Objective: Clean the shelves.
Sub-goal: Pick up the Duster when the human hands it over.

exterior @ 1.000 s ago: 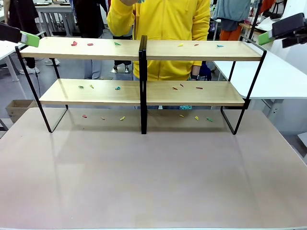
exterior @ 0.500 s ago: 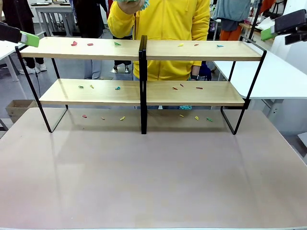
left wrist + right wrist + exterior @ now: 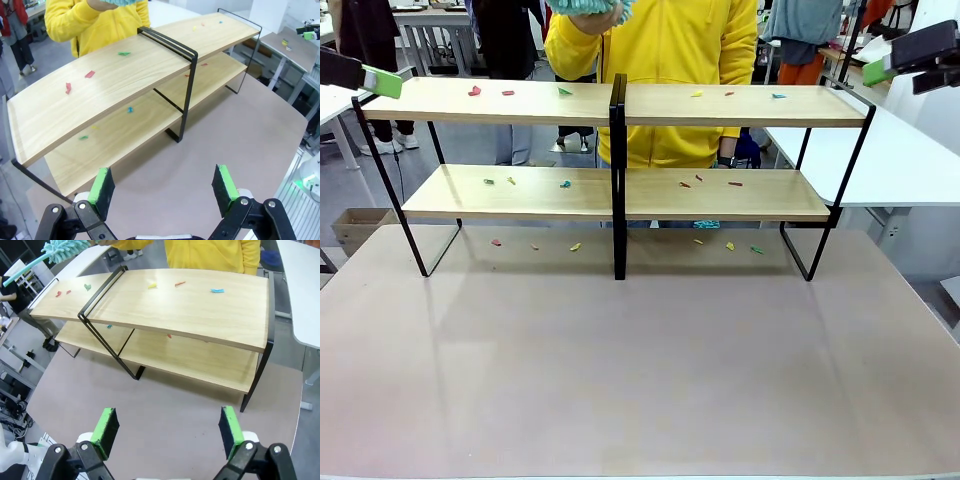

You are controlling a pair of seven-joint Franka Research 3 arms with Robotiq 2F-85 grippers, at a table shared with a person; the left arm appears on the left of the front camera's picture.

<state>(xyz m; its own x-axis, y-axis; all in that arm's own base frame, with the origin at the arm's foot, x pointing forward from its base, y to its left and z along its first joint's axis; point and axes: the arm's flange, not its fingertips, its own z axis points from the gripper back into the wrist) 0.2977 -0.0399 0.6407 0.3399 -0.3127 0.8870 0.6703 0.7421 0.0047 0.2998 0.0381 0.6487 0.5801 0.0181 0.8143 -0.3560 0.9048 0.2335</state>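
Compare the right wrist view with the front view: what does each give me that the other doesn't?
Right wrist view: the duster with its long handle, plus the right gripper, open. Front view: scraps on the table under the shelves. Both: the shelves, coloured scraps on the boards, the person in yellow.

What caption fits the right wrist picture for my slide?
The right end effector open over the table, facing the shelves dotted with coloured scraps; a person holds a teal duster.
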